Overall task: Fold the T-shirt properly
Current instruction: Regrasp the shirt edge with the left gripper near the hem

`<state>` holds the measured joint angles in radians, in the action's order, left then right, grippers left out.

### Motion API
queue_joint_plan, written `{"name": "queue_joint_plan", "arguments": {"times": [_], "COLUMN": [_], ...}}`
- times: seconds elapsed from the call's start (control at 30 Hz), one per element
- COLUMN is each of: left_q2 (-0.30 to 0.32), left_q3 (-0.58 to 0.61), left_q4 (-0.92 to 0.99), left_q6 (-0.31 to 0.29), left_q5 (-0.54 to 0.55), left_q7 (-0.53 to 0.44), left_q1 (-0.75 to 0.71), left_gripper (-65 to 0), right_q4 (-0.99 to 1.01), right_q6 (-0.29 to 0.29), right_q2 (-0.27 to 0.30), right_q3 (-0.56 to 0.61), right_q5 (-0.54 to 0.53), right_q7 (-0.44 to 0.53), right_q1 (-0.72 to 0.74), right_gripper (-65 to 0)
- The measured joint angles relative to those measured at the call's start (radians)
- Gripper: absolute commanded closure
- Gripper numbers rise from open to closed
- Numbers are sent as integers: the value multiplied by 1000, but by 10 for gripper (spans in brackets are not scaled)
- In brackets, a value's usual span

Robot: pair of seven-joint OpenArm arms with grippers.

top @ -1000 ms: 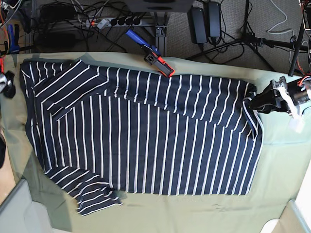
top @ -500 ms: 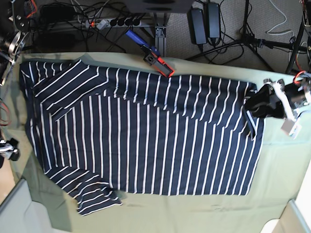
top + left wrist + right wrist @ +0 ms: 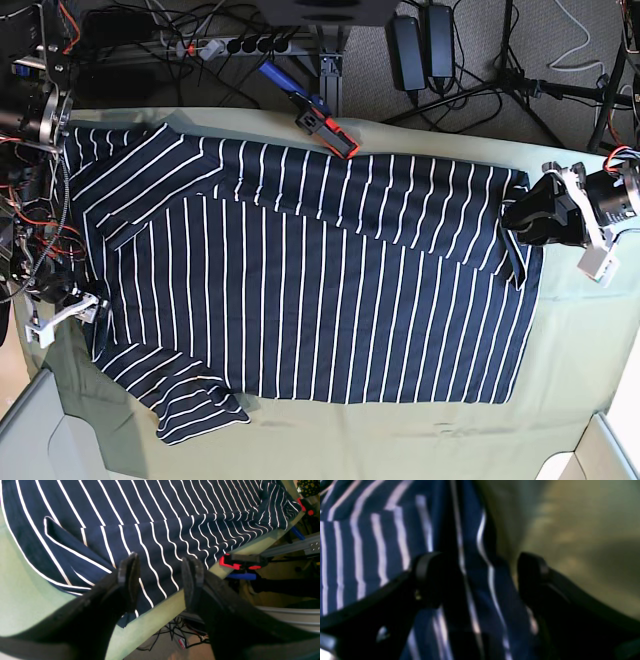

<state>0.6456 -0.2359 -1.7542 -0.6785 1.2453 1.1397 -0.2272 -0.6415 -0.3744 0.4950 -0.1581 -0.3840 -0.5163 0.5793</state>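
Observation:
The dark navy T-shirt [image 3: 300, 280] with thin white stripes lies on the olive-green cloth [image 3: 580, 330] with its back part folded over. My left gripper [image 3: 512, 222] is at the shirt's right edge near the upper corner. In the left wrist view it [image 3: 160, 577] is partly open, its fingers [image 3: 128, 580] well above the striped fabric [image 3: 150, 517] by the table's edge. My right gripper [image 3: 95, 312] is at the shirt's left edge. In the blurred right wrist view it [image 3: 480, 580] is open, with a fold of the shirt's edge [image 3: 357, 542] between the jaws.
A red, black and blue clamp [image 3: 325, 125] grips the table's back edge and also shows in the left wrist view [image 3: 237, 562]. Cables and a power strip [image 3: 235, 45] lie on the floor behind. Grey bins sit at the front corners [image 3: 30, 430].
My right arm has come down from the back left corner to the shirt's left edge, and that edge has shifted slightly inward. My left gripper has stayed at the right edge.

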Motion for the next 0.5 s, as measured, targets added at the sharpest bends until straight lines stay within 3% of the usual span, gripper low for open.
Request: {"name": "queue_joint_plan", "arguments": {"times": [0.3,0.4,0.5], "left_q2": [0,0,0], "left_q3": [0,0,0], "left_q4": [0,0,0], "left_q6": [0,0,0], "left_q5": [-11,-80,-158], "left_q7": [-15,-82,-148], "left_q1": [0,0,0], "left_gripper": [-306,-306,-306], "right_q4": [-72,-89,-89], "right_q6": [0,0,0], "right_q2": [-49,-48,-44], "right_q3": [1,1,1], "right_q5": [19,18,24], "right_q7": [-1,0,-1], "right_q1": [-3,0,-3], "right_gripper": [-443,-438,-322]}}
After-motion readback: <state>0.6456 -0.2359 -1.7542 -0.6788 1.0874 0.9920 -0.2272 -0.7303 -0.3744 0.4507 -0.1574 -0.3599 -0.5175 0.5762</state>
